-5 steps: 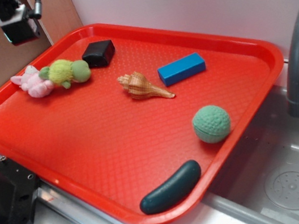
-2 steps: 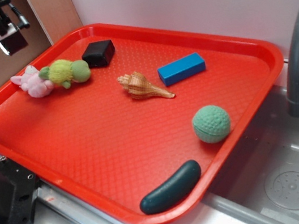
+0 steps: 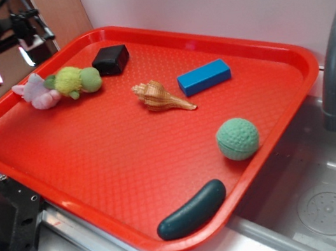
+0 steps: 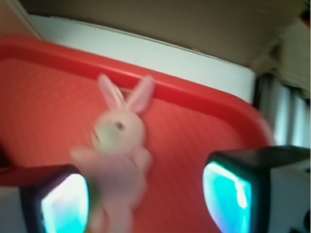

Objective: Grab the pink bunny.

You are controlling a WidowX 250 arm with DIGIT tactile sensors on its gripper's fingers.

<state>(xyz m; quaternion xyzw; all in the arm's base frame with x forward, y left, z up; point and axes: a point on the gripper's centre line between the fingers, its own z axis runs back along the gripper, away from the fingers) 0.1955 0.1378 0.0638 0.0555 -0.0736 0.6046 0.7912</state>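
Gripper [image 3: 7,60] shifted right, fingers apart | one pink bunny [image 3: 37,92]

We've got the gripper [image 3: 7,61] above the tray's [image 3: 129,164] far-left corner, fingers spread, nothing between them and the pink bunny [image 3: 37,92] below. Green plush turtle [image 3: 75,80] touches the bunny at its 3 o'clock, so that side is tight. Black block [image 3: 110,59] sits just beyond the turtle. Tray rim runs close at the bunny's 9 and 12 o'clock. Its 6 o'clock side is bare tray. Shell [image 3: 162,97], blue block [image 3: 204,77], green ball [image 3: 237,139] and dark cucumber-like piece [image 3: 191,210] lie well apart.
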